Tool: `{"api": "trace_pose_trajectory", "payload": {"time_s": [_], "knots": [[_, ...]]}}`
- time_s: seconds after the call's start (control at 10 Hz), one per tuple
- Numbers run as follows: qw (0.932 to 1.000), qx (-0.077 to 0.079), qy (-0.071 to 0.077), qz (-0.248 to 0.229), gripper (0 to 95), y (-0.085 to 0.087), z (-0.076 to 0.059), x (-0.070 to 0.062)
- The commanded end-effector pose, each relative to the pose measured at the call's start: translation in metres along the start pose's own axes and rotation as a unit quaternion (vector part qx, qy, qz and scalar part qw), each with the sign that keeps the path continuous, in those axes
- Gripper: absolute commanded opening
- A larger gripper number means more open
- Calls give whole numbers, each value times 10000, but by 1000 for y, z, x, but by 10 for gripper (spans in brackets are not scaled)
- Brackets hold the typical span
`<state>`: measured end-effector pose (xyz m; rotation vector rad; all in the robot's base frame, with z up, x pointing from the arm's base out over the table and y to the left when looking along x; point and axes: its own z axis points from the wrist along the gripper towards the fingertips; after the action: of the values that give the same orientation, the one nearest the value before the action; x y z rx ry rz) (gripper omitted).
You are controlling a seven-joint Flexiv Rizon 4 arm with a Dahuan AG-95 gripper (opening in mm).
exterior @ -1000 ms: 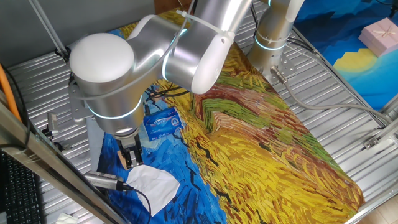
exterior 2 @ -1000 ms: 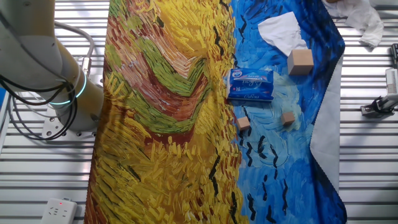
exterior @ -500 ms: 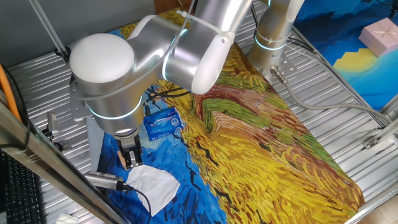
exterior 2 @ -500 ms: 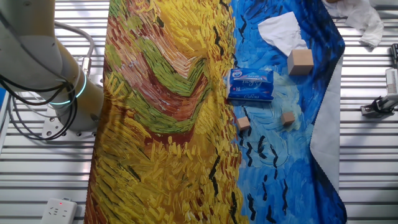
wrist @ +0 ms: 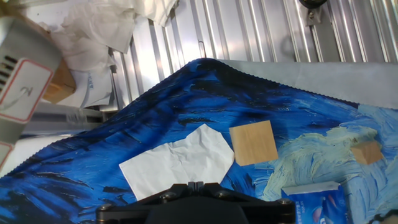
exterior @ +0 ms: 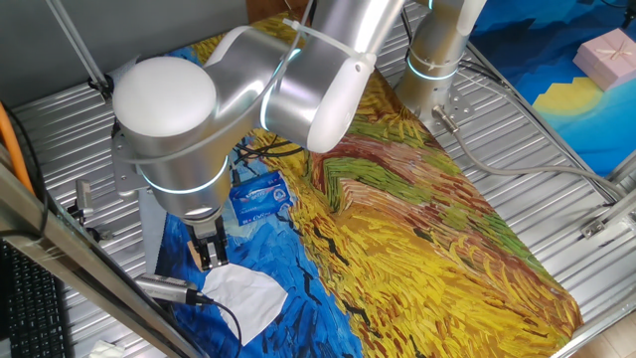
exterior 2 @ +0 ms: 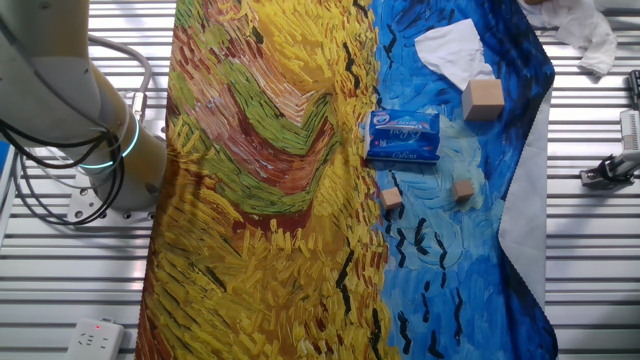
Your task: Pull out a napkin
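The napkin (exterior: 245, 294) (exterior 2: 455, 48) (wrist: 180, 163) is a crumpled white sheet lying flat on the blue part of the painted cloth, apart from the small blue tissue pack (exterior: 260, 196) (exterior 2: 403, 135) (wrist: 318, 200). My gripper (exterior: 208, 261) (wrist: 196, 185) hangs well above the napkin's near edge. Its fingers are pressed together, with nothing seen between them. The arm's fingers do not show in the other fixed view.
A large wooden cube (exterior 2: 482, 98) (wrist: 253, 143) sits right beside the napkin. Two small cubes (exterior 2: 390, 198) (exterior 2: 463, 190) lie past the pack. Crumpled white material (exterior 2: 582, 32) (wrist: 93, 28) lies off the cloth on the metal slats. A silver cabled device is mounted on the frame.
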<state>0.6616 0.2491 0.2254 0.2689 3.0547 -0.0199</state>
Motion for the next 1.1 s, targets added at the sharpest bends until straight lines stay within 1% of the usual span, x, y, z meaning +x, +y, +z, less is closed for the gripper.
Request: {"api": "trace_pose_trajectory", "payload": {"time_s": [0.1,1.1], "knots": [[10000,-10,1,9,0,0,0,0],[10000,-20,5,-47,0,0,0,0]]}}
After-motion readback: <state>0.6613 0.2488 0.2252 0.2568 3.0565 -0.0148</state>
